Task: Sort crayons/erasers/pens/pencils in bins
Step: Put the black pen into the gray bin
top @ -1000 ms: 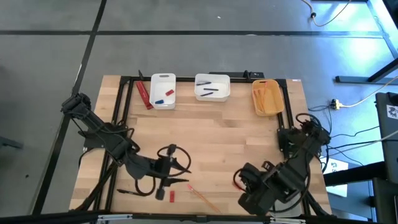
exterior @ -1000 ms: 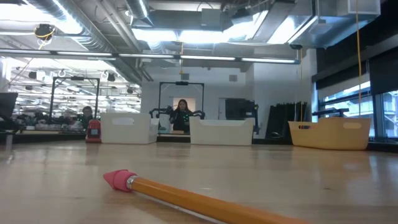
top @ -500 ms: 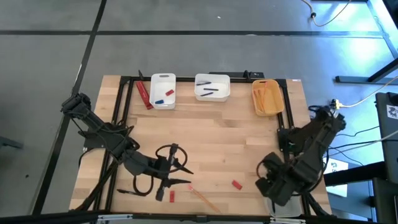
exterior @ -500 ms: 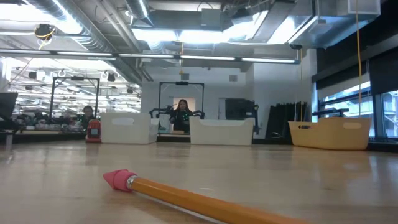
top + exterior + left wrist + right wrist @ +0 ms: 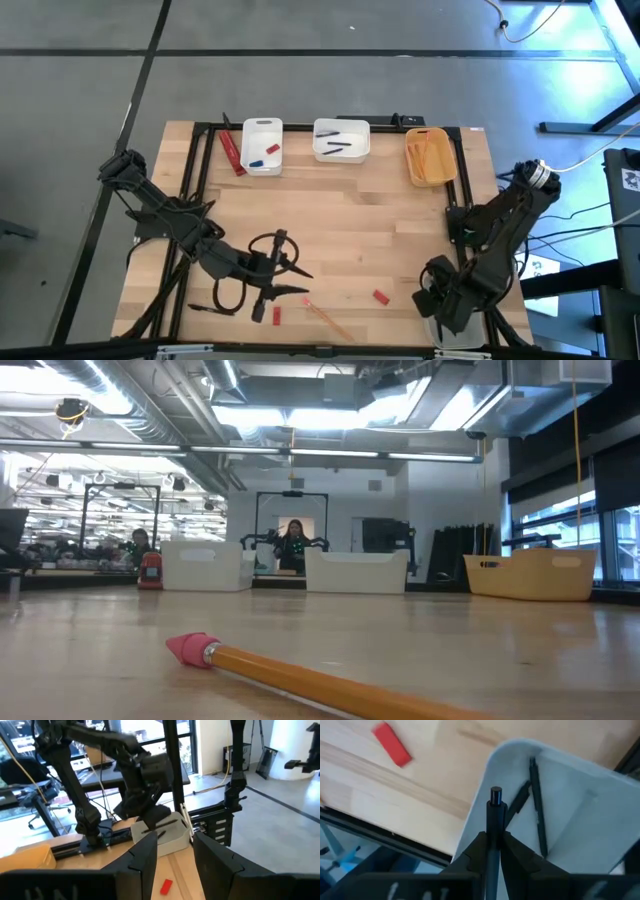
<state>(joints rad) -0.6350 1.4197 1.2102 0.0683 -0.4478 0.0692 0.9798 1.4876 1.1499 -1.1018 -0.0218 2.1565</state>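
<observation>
My right gripper [image 5: 492, 842] hovers over the translucent grey bin [image 5: 570, 820] at the table's near right corner, shut on a black pen [image 5: 495, 807]. Two more pens [image 5: 537, 805] lie inside that bin. In the high view the right gripper [image 5: 437, 300] covers most of the grey bin [image 5: 450, 337]. My left gripper [image 5: 283, 275] is open above the near left part of the table, touching nothing. A pencil [image 5: 326, 319] with a pink end lies flat near the near edge, and fills the foreground of the low view [image 5: 300, 675]. The narrow white bin [image 5: 262, 146], wider white bin [image 5: 342, 140] and yellow-orange bin [image 5: 430, 157] line the far edge. My right gripper pinches the black pen between its two fingers [image 5: 475, 850], which lie along it. The pen's blunt end [image 5: 495, 795] sticks out past the fingertips. The fingers point almost straight down. The pen is lifted clear, over the grey bin's rim.
One red eraser [image 5: 380, 296] lies left of the right gripper, also seen in the right wrist view [image 5: 392, 744]; another [image 5: 276, 315] lies near the pencil. A red stick [image 5: 232, 152] rests beside the narrow white bin. A black frame rail [image 5: 330, 125] borders the table.
My right gripper has moved toward the table's right edge and near corner, off the red eraser it had covered, and now hangs over the grey bin. The eraser lies uncovered where it was.
</observation>
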